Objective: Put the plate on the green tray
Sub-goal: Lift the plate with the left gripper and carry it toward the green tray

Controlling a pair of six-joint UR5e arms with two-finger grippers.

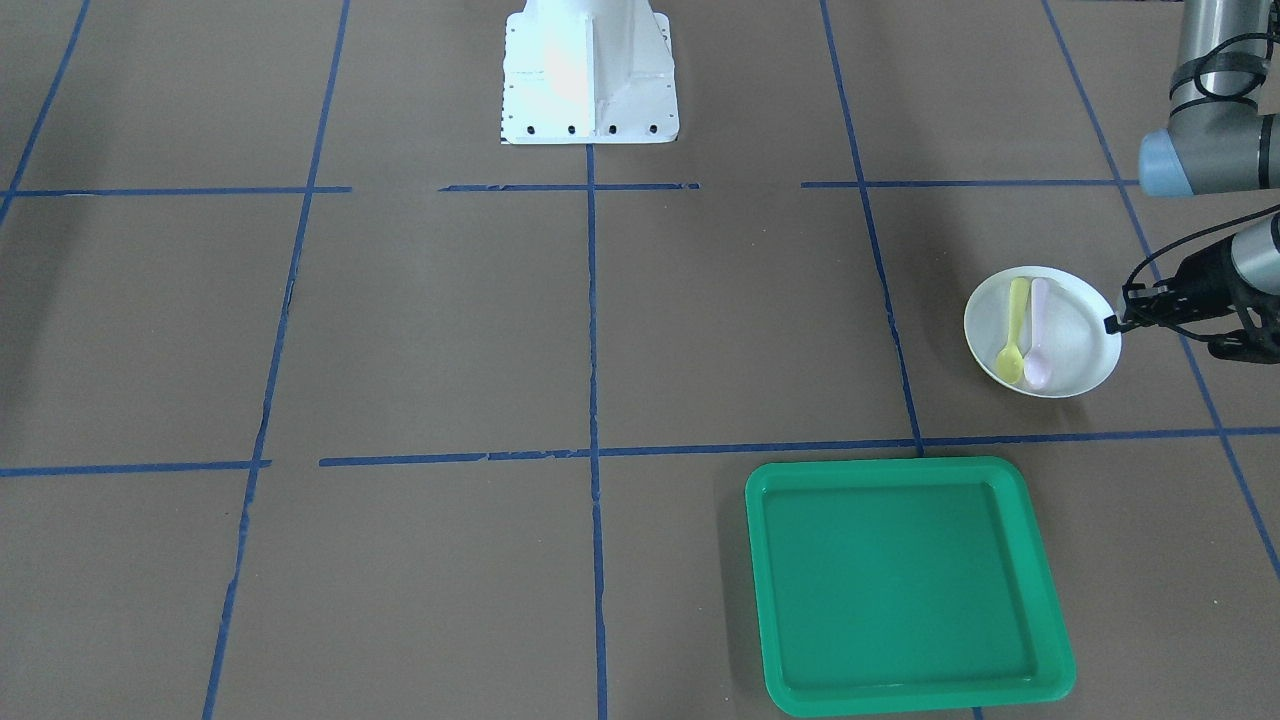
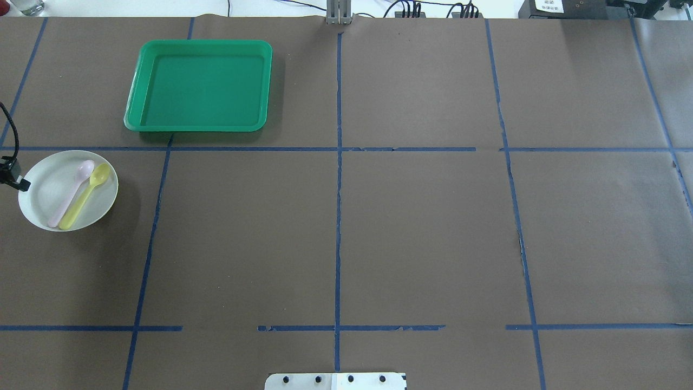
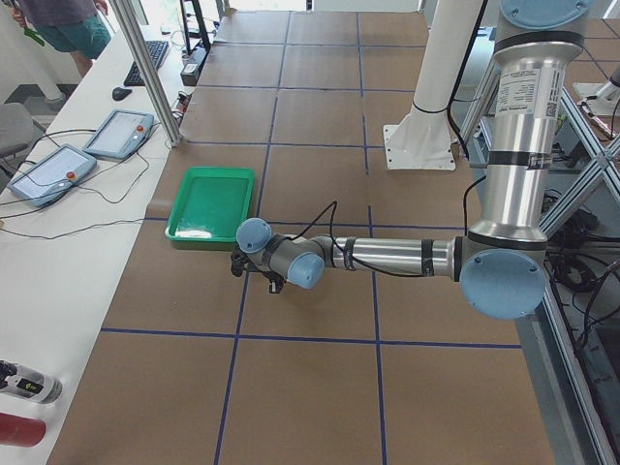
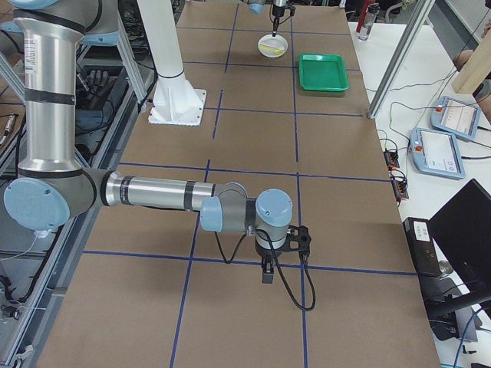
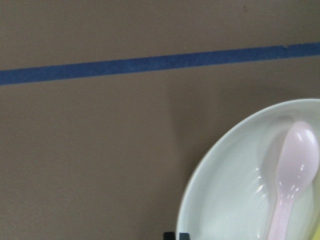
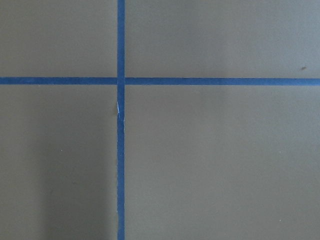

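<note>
The small white plate [image 1: 1078, 350] sits left of the green tray [image 1: 900, 580], apart from it, in the overhead view [image 2: 40, 197]. A yellow spoon [image 1: 1013, 335] and a pink spoon [image 1: 1038, 335] lie in the plate. My left gripper [image 1: 1112, 324] is at the plate's outer rim, with its fingertips pinched together on the rim in the left wrist view [image 5: 175, 235]. I cannot tell whether the plate is lifted. The green tray [image 2: 200, 84] has nothing in it. My right gripper [image 4: 267, 276] shows only in the exterior right view, far from both; it is empty, but I cannot tell whether it is open or closed.
The white robot base [image 1: 588, 75] stands at the table's middle edge. Blue tape lines [image 2: 338, 216] divide the brown table. Tablets and cables [image 3: 87, 155] lie beyond the tray's edge of the table.
</note>
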